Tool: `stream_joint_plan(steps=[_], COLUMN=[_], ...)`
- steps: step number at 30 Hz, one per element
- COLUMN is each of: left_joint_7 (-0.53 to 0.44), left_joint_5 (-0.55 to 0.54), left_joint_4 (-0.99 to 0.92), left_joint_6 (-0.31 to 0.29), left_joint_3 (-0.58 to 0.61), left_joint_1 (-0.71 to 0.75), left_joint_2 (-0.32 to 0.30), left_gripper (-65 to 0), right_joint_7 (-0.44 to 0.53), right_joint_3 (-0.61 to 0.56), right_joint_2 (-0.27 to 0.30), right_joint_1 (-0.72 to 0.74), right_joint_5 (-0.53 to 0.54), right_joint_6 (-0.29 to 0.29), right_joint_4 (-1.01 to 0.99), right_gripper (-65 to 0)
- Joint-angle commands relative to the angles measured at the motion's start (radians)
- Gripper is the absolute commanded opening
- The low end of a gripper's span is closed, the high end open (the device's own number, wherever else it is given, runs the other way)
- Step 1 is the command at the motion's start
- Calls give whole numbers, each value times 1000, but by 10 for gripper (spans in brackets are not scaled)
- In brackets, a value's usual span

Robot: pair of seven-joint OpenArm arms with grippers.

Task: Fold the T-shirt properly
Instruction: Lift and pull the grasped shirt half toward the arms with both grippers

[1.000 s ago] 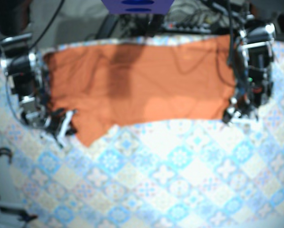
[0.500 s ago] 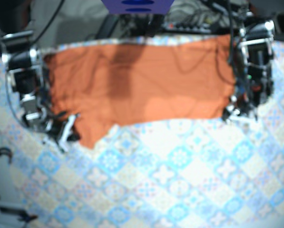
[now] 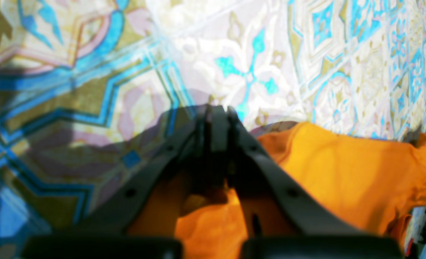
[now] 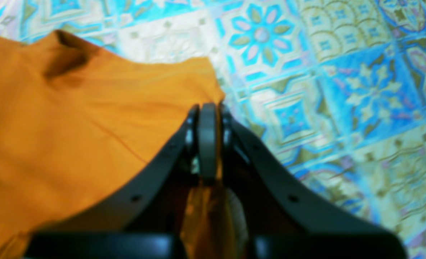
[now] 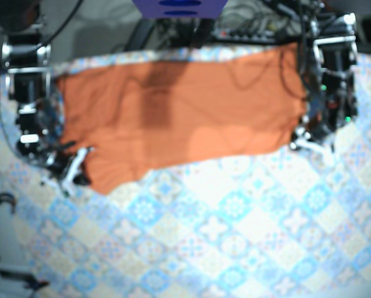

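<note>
An orange T-shirt (image 5: 179, 112) lies spread across the far half of the patterned table. My left gripper (image 5: 304, 141) is at its near right corner; in the left wrist view the left gripper (image 3: 218, 118) is shut with orange T-shirt (image 3: 342, 169) cloth pinched between its jaws. My right gripper (image 5: 70, 169) is at the shirt's near left corner. The right wrist view shows the right gripper (image 4: 207, 122) shut on the T-shirt (image 4: 72, 118) edge, with cloth hanging inside the jaws.
The blue and white tiled tablecloth (image 5: 235, 230) covers the table in front of the shirt. Cables and dark equipment (image 5: 247, 28) run along the far edge. A cable loop (image 5: 2, 205) lies at the near left.
My left gripper moved slightly toward the far side and my right gripper mainly to the left, pulling the shirt's near edge with them. The left corner flap shifted left and up.
</note>
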Motion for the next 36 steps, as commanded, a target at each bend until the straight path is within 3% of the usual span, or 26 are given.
stream_joint_plan(steps=[1, 11, 19, 26, 36], left_joint_7=[13, 15, 16, 16, 55], left_joint_5=[10, 14, 16, 16, 17], left_joint_4=[9, 72, 129, 130, 333], left_joint_6=[5, 2, 2, 2, 2], left_joint_3=[-1, 3, 5, 5, 65], left_joint_1=[-7, 24, 56, 78, 130], left_joint_2=[-33, -74, -88, -83, -83], left_gripper=[-650, -650, -650, -650, -650], right_joint_7=[14, 12, 12, 12, 18], right_joint_3=[24, 117, 109, 106, 115], right_joint_2=[27, 31, 31, 31, 31], right_joint_1=[14, -77, -103, -108, -112], right_joint_5=[15, 15, 96, 98, 99], right_joint_6=[-2, -2, -2, -2, -2], right_joint_4=[30, 120, 129, 131, 134], right_gripper=[-649, -649, -649, -649, -650])
